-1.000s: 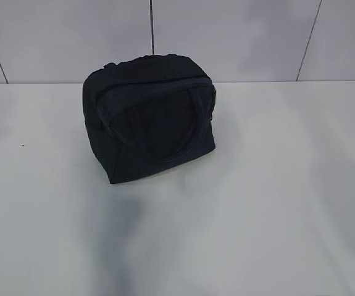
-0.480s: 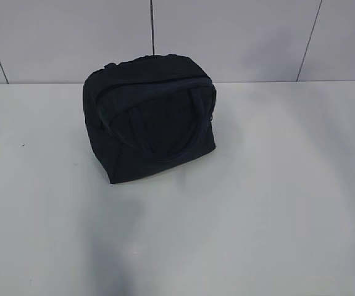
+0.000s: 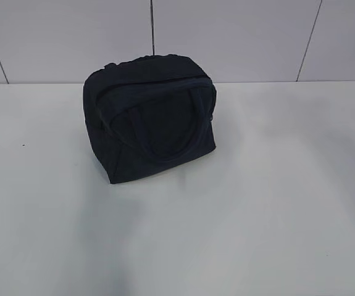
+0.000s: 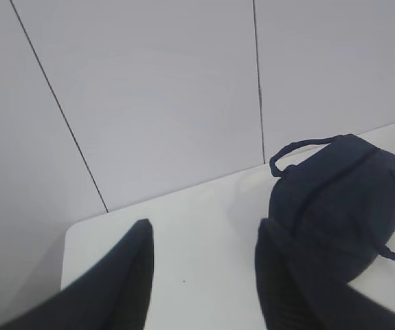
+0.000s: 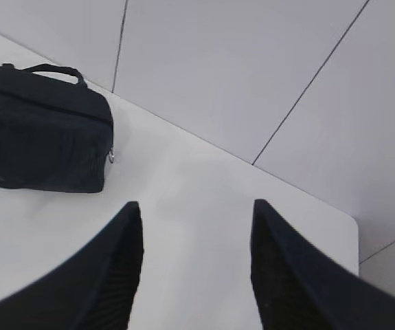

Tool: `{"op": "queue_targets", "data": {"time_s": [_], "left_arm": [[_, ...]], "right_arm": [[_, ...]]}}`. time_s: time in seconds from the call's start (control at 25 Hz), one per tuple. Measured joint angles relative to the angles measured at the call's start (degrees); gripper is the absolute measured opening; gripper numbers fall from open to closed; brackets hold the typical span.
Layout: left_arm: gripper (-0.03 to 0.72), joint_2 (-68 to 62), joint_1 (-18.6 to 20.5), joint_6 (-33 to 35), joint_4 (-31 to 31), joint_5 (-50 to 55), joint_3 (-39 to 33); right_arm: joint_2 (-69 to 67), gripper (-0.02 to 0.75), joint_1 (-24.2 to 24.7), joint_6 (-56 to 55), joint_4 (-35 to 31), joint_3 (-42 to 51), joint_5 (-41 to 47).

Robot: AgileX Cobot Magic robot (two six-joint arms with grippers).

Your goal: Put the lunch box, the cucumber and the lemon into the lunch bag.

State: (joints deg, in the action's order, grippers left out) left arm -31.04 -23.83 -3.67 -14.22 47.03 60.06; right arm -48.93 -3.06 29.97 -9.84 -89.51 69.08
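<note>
The dark navy lunch bag stands zipped shut on the white table, a loop handle lying on its front. It also shows in the left wrist view at the right and in the right wrist view at the upper left. The lunch box, cucumber and lemon are out of view. My left gripper is open and empty above the table's left end. My right gripper is open and empty above the table's right part. Neither gripper shows in the exterior view.
The white table runs to a grey tiled wall behind the bag. The table's far left corner and far right corner show in the wrist views.
The bag has not moved. A faint shadow on the table in front of the bag has faded and drawn off toward the front edge.
</note>
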Motion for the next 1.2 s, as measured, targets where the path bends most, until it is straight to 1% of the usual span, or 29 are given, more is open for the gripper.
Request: {"op": "queue_targets", "data": {"time_s": [0.16, 0.28, 0.4, 0.6, 0.88, 0.92, 1.04, 1.2], "left_arm": [[0.343, 3.8, 0.0, 0.0, 1.8, 5.6, 0.0], [0.342, 6.5, 0.0, -0.1, 4.3, 9.0, 0.0], [0.337, 10.2, 0.0, -0.1, 5.9, 10.1, -1.3], [0.333, 16.6, 0.0, -0.1, 8.4, 11.5, -9.4], [0.332, 24.4, 0.0, -0.1, 13.1, 12.2, -20.3], [0.332, 25.0, 0.0, 1.0, 14.2, 12.2, -21.5], [0.332, 26.4, 0.0, 4.9, 17.8, 12.5, -23.5], [0.332, 27.0, 0.0, 7.2, 19.1, 14.7, -23.8]], "right_arm": [[4.4, 0.383, -2.4, -1.3, 0.0, 4.5, 1.8], [7.7, 0.383, -2.5, -3.9, 0.0, 8.0, 2.6], [11.0, 0.383, -2.5, -6.9, 0.0, 12.4, 2.6], [17.8, 0.383, -2.5, -13.6, -0.1, 23.8, 2.6], [31.0, 0.383, -2.5, -17.6, -1.2, 38.8, 2.6], [32.7, 0.383, -2.5, -18.3, -1.2, 40.4, 2.6], [37.1, 0.383, -2.5, -19.4, -1.2, 43.7, 2.6], [41.9, 0.383, -2.5, -21.6, -1.1, 46.3, 2.4]]}}
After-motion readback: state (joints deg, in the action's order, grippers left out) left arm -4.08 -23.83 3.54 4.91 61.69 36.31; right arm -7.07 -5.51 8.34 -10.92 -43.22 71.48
